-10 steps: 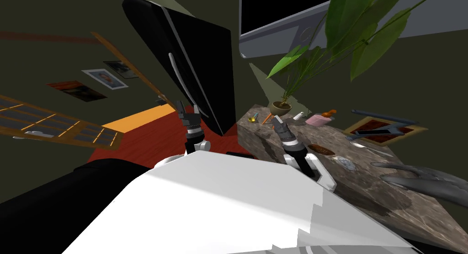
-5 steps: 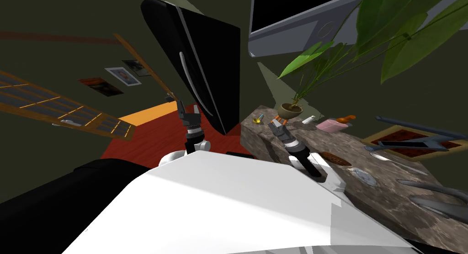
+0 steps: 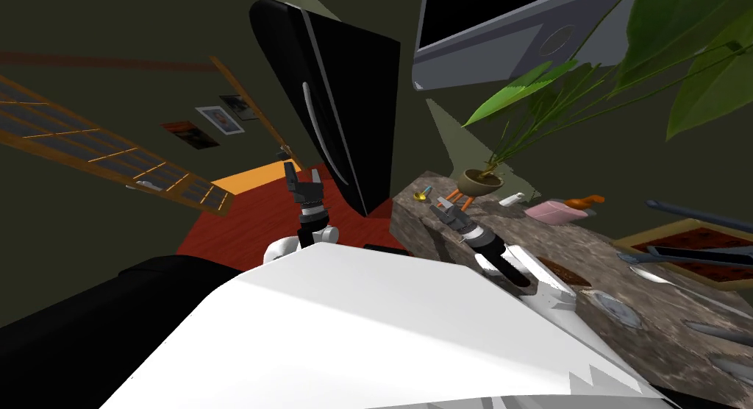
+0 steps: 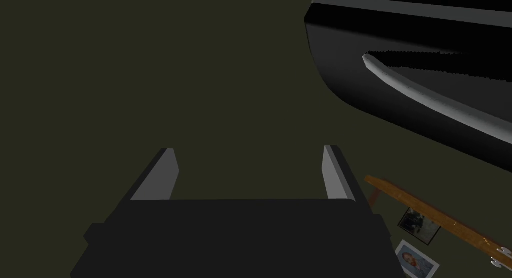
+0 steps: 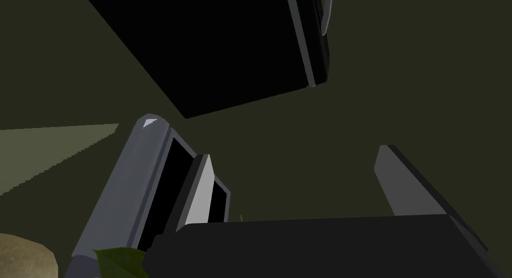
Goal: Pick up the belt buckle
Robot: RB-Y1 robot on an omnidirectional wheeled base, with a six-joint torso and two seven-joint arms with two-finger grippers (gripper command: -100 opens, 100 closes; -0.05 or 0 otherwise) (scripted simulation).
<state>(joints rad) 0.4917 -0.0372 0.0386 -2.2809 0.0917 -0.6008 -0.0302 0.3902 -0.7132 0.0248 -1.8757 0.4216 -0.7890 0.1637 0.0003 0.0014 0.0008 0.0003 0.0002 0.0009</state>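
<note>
- Two grippers are raised in front of me and neither holds anything. The left gripper (image 3: pixel 303 173) hangs over the red floor (image 3: pixel 250 221) beside the black fridge (image 3: pixel 345 95), its blades spread to their resting width. The right gripper (image 3: pixel 440 207) sits above the far end of the stone counter (image 3: pixel 507 224), its blades just as wide apart with nothing between them.
- What I take for the belt buckle (image 3: pixel 420 196) is the brown oval piece lying flat further along the counter, beside the silvery oval dish. I am not fully sure of it. It lies well apart from the two orange sticks (image 3: pixel 459 198) and the potted plant (image 3: pixel 480 182).
- I judge that I am in the approach step. The right gripper is the nearer one to the brown piece, but it is apart from it and above the surface, so no grasp has begun.
- The next move calls for the right hand to travel back toward the brown piece. It should tip so its blades point down at the counter rather than at the wall, then straddle the brown oval piece before closing.
- The piece lies low, so the blades must come right down to the stone. The silvery dish close by leaves little room on that side.
</note>
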